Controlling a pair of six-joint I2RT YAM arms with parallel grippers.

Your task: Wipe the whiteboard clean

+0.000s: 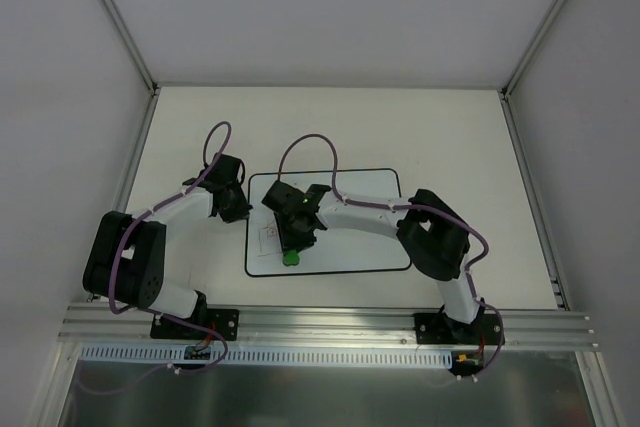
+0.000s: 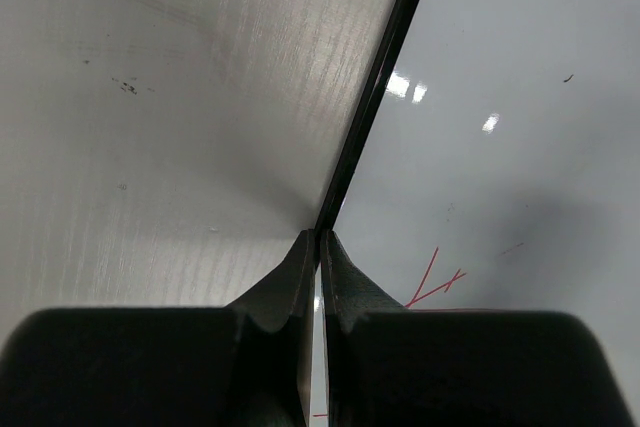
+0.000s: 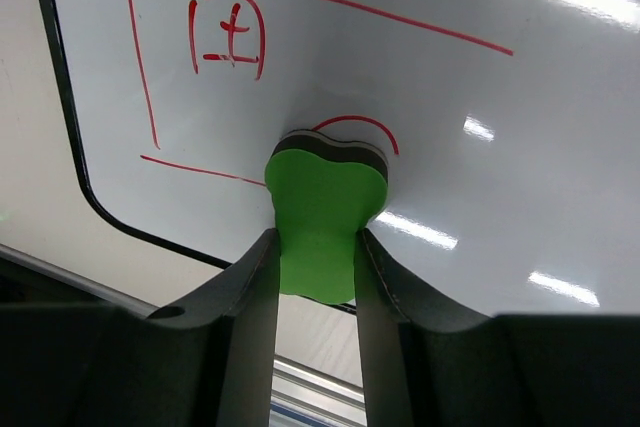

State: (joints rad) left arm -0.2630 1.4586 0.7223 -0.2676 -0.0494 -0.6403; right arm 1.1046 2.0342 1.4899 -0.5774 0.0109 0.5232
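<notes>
The whiteboard point(image 1: 360, 247) lies flat mid-table, white with a thin black border point(image 2: 378, 77), and bears a red line drawing point(image 3: 225, 37) near its front left part. My right gripper point(image 3: 315, 237) is shut on a small green eraser point(image 3: 322, 212), whose dark underside presses on the board beside a red arc; from above the green eraser point(image 1: 291, 257) shows near the board's front left. My left gripper point(image 2: 320, 237) is shut with nothing between its fingers, its tips down on the board's left border; from above the left gripper point(image 1: 240, 209) sits at that edge.
Grey walls enclose the table on three sides. An aluminium rail point(image 1: 330, 322) runs along the near edge, just below the board's front corner point(image 3: 95, 197). Bare tabletop point(image 2: 150, 127) lies left of the board.
</notes>
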